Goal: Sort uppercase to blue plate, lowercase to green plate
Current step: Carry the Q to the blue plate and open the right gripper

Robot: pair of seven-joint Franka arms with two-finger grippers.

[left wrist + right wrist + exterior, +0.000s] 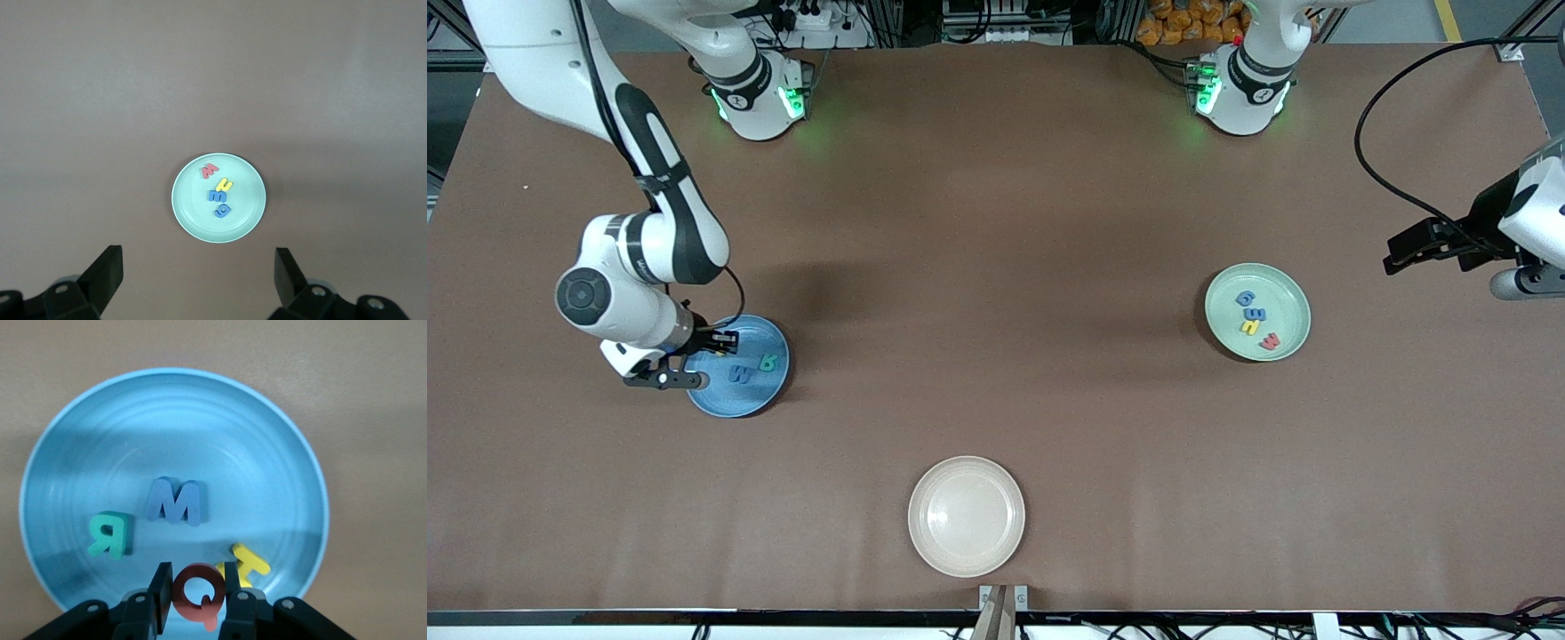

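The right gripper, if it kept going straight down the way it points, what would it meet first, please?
Probably the blue plate: the right gripper, shut on the red Q, hangs over its rim area beside the yellow H; depth is unclear.

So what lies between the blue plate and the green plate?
Only bare brown table between the blue plate and the green plate, as the front view shows; the cream plate sits nearer the camera, off that line.
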